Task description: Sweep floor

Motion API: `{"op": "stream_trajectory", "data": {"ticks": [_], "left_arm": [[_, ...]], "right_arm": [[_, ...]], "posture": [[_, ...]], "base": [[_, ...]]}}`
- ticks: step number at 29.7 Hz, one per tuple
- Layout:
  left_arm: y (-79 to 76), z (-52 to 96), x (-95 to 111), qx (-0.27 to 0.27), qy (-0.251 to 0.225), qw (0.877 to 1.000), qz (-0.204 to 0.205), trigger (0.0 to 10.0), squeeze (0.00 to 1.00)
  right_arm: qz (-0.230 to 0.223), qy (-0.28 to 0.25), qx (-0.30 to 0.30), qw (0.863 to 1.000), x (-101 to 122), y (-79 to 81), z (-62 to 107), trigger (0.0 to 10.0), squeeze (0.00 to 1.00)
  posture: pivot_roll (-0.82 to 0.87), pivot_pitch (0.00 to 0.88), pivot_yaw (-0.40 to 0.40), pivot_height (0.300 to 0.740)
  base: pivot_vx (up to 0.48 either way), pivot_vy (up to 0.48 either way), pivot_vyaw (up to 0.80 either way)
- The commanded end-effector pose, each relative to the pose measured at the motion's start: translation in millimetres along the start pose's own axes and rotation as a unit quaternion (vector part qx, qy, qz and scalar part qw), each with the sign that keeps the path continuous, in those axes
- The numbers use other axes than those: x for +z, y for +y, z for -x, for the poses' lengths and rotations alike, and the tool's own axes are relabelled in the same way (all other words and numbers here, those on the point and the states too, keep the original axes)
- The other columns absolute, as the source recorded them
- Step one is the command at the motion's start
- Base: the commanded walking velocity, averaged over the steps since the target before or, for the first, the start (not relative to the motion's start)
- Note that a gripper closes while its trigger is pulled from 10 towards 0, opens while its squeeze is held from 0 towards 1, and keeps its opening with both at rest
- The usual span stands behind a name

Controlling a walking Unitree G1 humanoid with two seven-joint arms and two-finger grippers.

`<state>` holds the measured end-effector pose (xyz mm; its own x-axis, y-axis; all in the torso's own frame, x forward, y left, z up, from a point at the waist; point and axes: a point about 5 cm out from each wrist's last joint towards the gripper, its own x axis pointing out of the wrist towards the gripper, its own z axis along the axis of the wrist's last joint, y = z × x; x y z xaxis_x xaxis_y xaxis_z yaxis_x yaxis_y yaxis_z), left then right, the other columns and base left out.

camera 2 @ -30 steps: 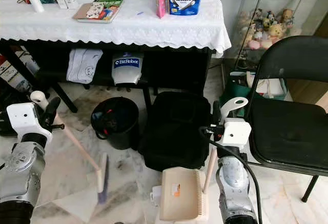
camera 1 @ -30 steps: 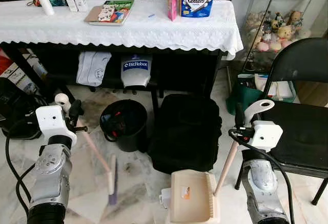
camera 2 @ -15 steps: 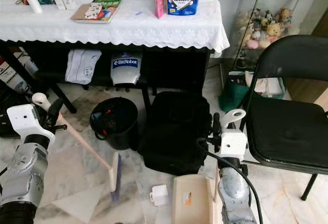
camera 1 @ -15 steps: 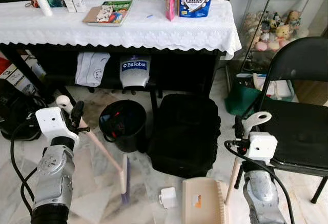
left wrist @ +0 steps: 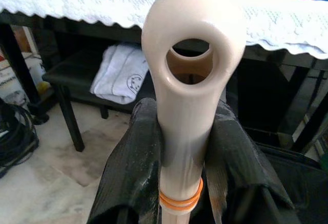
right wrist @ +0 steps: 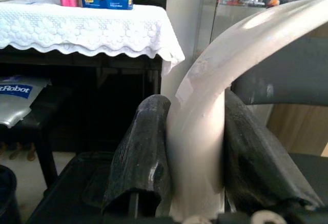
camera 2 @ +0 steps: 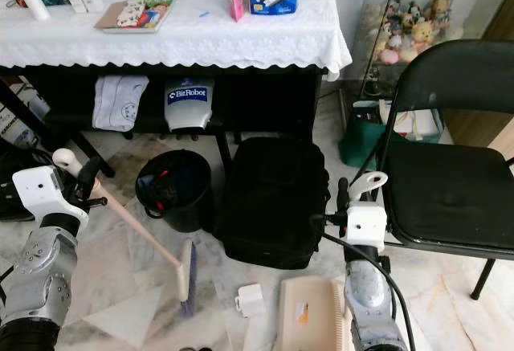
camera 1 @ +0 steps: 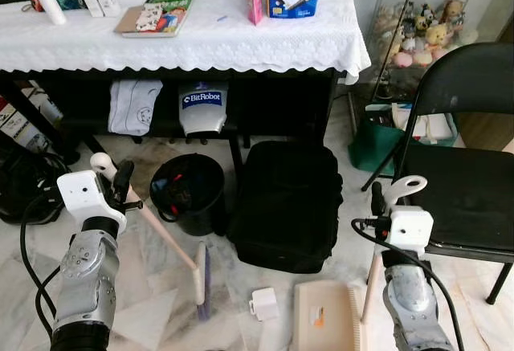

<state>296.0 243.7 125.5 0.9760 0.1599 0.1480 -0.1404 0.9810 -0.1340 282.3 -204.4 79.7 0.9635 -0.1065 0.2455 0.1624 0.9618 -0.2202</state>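
Left gripper [left wrist: 184, 152] clamps the broom [camera 1: 165, 242], right gripper [right wrist: 197, 152] clamps the dustpan [camera 1: 325, 319]; I'd flick that white block [camera 1: 263, 303] straight into it; short strokes.

- The left arm [camera 1: 83, 287] rises from the lower left, silver forearm upright, with a white wrist block on top.
- The left gripper [left wrist: 182, 147] is clamped on the broom handle [left wrist: 187, 80]; its black fingers [left wrist: 136, 167] press both sides just below the handle's looped end.
- The right arm [camera 1: 414, 307] stands upright at the lower right.
- The right gripper [right wrist: 197, 152] is closed around the dustpan handle [right wrist: 205, 116]; one finger on each side.
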Motion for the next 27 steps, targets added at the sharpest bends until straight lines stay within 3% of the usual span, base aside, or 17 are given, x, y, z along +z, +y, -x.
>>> {"op": "stream_trajectory", "data": {"ticks": [1, 12, 21, 27], "left_arm": [[5.0, 1.6, 9, 0.007, -0.017, 1.0, 0.0, 10.0, 0.0], [0.5, 5.0, 7, -0.019, -0.001, 1.0, 0.014, 10.0, 0.0], [6.0, 3.6, -18, -0.023, 0.055, 0.998, -0.001, 10.0, 0.0], [-1.9, 7.3, -40, -0.05, 0.096, 0.994, 0.0, 10.0, 0.0]], "right_arm": [[0.001, -0.021, -0.001, 1.0, 7, 0.4, -3.0, 10.0, 0.0], [0.001, 0.029, 0.024, 0.999, -15, 16.1, 8.0, 10.0, 0.0], [0.003, 0.066, 0.038, 0.997, -31, 22.9, 24.6, 10.0, 0.0], [0.005, 0.057, 0.035, 0.998, -31, 18.0, 25.8, 10.0, 0.0]], "posture": [[-0.02, 0.21, 0.091, 0.74], [0.01, 0.251, 0.092, 0.74], [0.02, 0.263, 0.095, 0.74], [0.0, 0.265, 0.085, 0.74]], "base": [[0.0, 0.0, 0.0], [0.0, 0.0, 0.0], [0.0, 0.0, 0.0], [0.0, 0.0, 0.0]]}}
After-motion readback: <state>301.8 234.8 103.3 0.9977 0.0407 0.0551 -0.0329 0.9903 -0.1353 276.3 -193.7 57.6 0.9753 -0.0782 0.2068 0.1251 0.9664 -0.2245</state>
